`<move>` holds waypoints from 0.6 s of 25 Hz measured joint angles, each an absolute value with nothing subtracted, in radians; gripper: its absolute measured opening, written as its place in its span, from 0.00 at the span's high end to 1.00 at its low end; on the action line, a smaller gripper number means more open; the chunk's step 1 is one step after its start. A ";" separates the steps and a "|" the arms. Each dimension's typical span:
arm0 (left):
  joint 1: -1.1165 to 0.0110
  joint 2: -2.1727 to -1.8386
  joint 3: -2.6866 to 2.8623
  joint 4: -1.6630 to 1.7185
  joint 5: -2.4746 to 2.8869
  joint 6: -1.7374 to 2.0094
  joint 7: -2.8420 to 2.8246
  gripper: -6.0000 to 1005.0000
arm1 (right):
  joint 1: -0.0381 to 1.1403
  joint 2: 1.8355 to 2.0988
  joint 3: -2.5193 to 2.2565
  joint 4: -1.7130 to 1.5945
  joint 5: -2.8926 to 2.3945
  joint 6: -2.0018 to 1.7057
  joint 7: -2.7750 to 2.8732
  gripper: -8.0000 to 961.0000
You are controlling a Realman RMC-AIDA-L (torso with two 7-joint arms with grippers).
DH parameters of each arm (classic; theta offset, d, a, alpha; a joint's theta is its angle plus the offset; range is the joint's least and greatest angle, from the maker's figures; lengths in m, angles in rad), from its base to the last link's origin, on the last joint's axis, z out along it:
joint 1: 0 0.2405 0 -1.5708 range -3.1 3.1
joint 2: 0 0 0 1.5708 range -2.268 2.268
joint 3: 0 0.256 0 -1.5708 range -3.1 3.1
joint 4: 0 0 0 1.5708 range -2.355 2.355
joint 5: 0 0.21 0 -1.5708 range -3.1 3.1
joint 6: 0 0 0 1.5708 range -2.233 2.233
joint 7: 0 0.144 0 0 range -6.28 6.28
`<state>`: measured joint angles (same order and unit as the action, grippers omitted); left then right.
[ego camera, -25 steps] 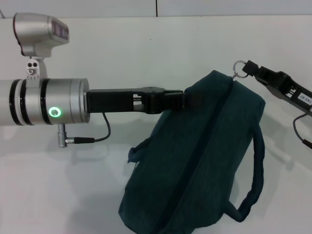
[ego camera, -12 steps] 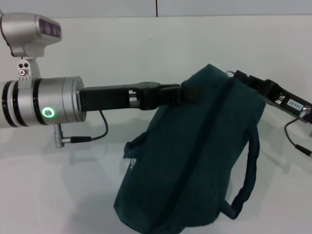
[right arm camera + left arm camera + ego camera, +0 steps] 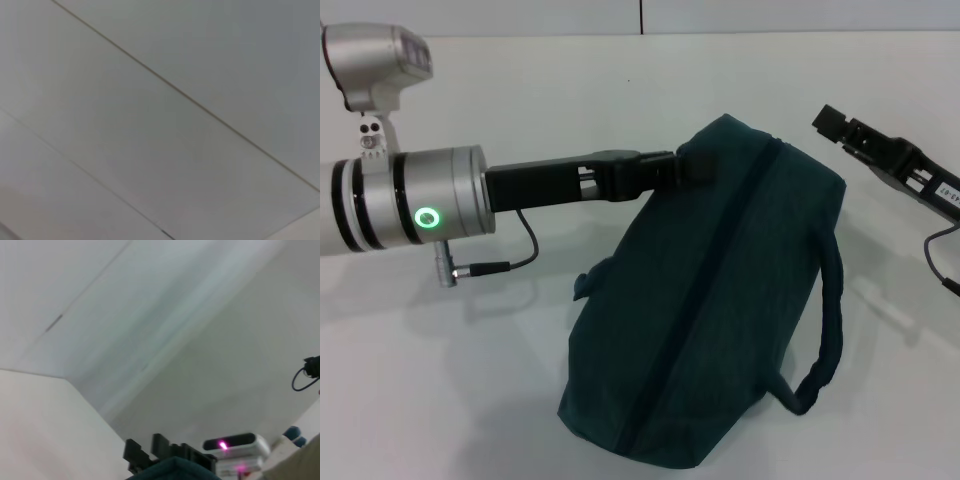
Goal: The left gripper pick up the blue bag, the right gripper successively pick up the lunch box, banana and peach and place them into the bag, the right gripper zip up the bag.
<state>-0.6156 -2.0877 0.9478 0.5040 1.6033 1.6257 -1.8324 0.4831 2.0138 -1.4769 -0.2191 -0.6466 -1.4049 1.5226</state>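
Note:
The blue bag (image 3: 720, 300) lies tilted on the white table, its dark zipper seam (image 3: 715, 280) running closed along the top. My left gripper (image 3: 692, 166) reaches in from the left and is shut on the bag's upper edge; that edge also shows in the left wrist view (image 3: 170, 471). My right gripper (image 3: 830, 122), with its white label, hangs to the right of the bag's top corner, apart from it, open and empty. The ring pull is hidden. The lunch box, banana and peach are out of view.
One bag handle (image 3: 828, 330) loops out to the right, the other (image 3: 588, 285) pokes out at the left. A cable (image 3: 510, 262) hangs under my left wrist. The white table (image 3: 620, 90) spreads behind the bag.
My right gripper has let go of the ring pull and drawn back up and to the right. The bag has turned slightly, and my left arm has shifted left.

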 joint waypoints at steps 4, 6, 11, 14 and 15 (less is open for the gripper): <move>-0.621 -2.084 0.947 0.511 1.602 1.570 -1.828 0.87 | 0.481 2.012 -1.459 -0.214 -0.647 -1.398 1.520 0.62; -0.626 -2.080 0.945 0.513 1.602 1.548 -1.828 0.87 | 0.475 2.010 -1.449 -0.212 -0.647 -1.397 1.520 0.55; -0.644 -2.069 0.943 0.525 1.602 1.495 -1.828 0.87 | 0.463 2.004 -1.421 -0.219 -0.647 -1.402 1.518 0.41; -0.660 -2.066 0.943 0.526 1.607 1.455 -1.828 0.87 | 0.461 2.004 -1.408 -0.219 -0.648 -1.405 1.515 0.33; -0.663 -2.065 0.943 0.526 1.608 1.442 -1.827 0.87 | 0.461 2.004 -1.405 -0.219 -0.648 -1.405 1.513 0.28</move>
